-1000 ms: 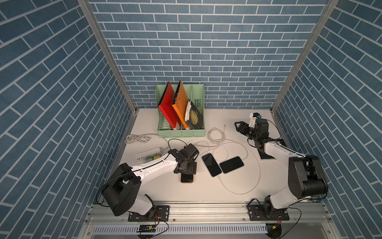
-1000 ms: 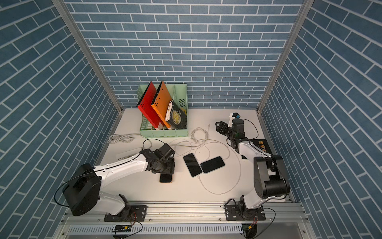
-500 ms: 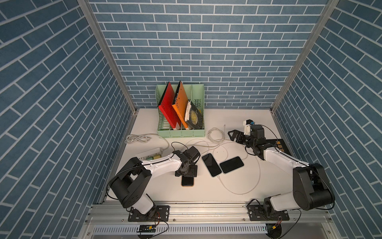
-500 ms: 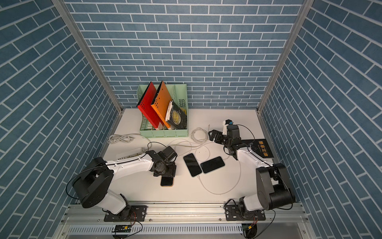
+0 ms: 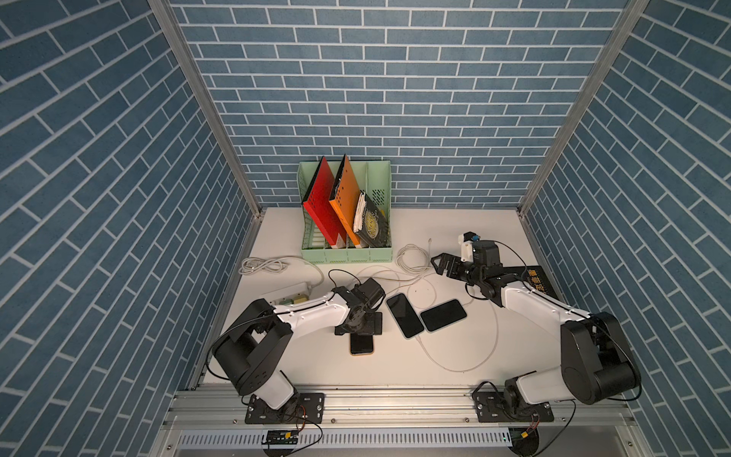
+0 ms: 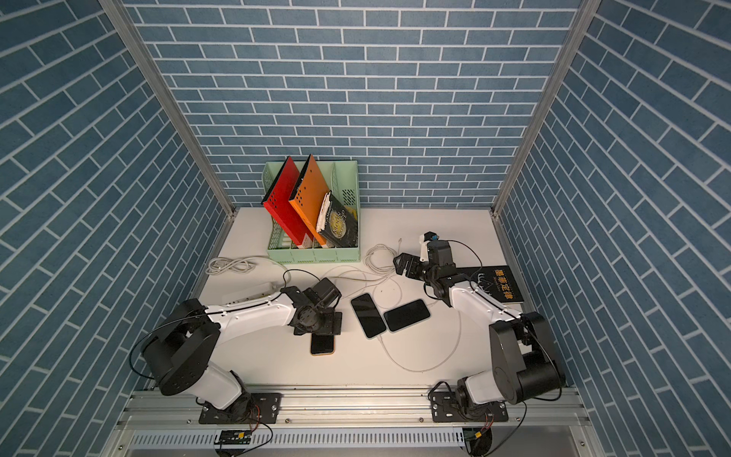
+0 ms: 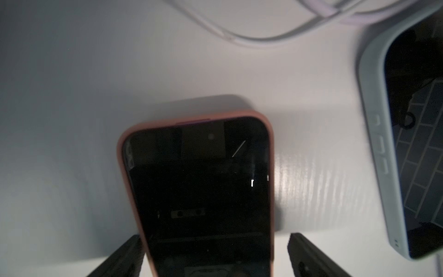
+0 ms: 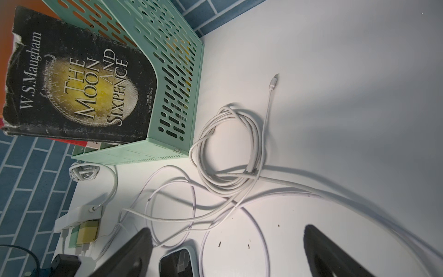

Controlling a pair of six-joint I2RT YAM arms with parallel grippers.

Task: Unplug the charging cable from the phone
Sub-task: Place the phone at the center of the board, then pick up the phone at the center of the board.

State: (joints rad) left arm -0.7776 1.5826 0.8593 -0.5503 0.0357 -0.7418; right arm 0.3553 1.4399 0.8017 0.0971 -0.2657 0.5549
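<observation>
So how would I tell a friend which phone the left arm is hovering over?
Start at the green file rack by the back wall and come forward across the white table. The phone lies alone between the jaws of the open left gripper. Its case is salmon pink, while the pair beside it have pale blue cases.

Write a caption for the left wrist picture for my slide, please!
Open left gripper around a pink-cased phone on the white table, a blue-cased phone and white cable nearby.
</observation>
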